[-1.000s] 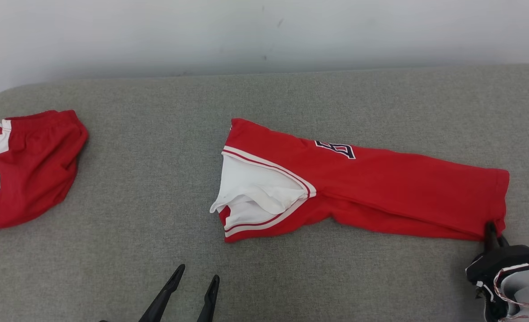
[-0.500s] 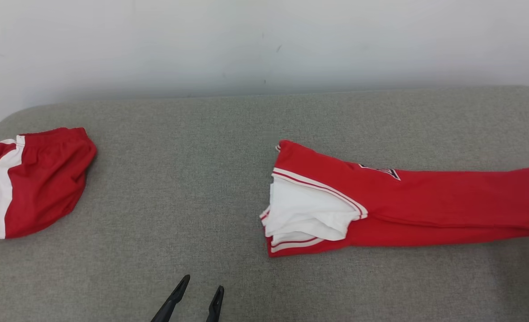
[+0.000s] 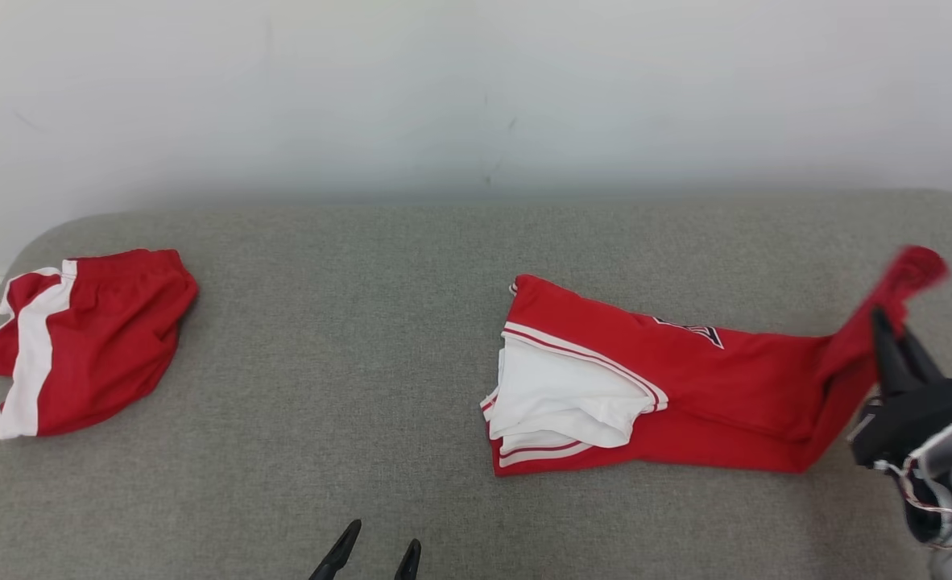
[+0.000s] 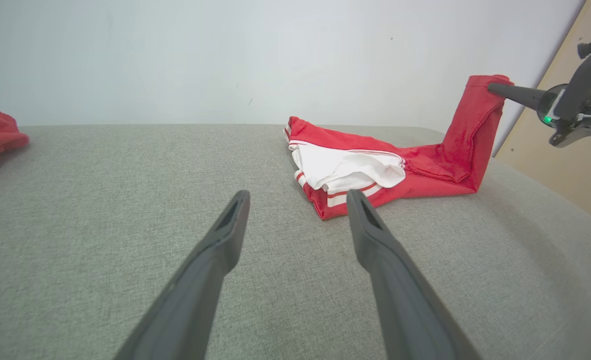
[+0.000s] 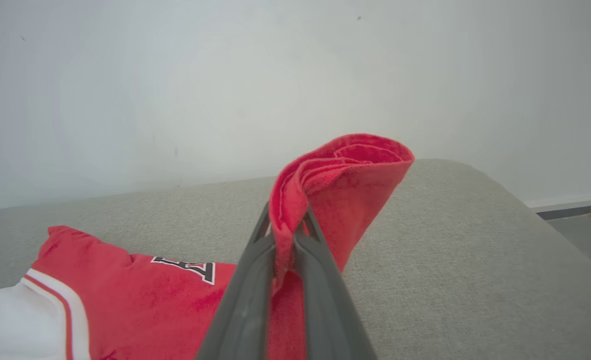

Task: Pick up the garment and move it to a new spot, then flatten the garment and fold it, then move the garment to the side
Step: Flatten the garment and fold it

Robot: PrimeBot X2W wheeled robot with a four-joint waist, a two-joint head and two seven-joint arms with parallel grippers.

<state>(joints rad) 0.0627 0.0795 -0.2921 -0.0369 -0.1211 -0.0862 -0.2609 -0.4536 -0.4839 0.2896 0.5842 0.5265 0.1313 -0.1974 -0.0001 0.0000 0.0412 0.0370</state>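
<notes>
Gripping one end of the garment (image 3: 685, 379), the right gripper (image 5: 286, 235) has its jaws pinched almost together on a bunched fold of red cloth, raised off the grey padded surface (image 3: 323, 346). The rest of the garment lies on that surface right of centre, white-lined end down flat. The left gripper (image 4: 298, 197) hovers near the front edge, jaws spread wide and empty.

Risk noted: the hold takes only a narrow bite of several layers, so the cloth's own weight could pull it free on lifting. A low carry could drag the trailing end into a crumple. A second red-and-white garment (image 3: 89, 338) lies well apart at the left.
</notes>
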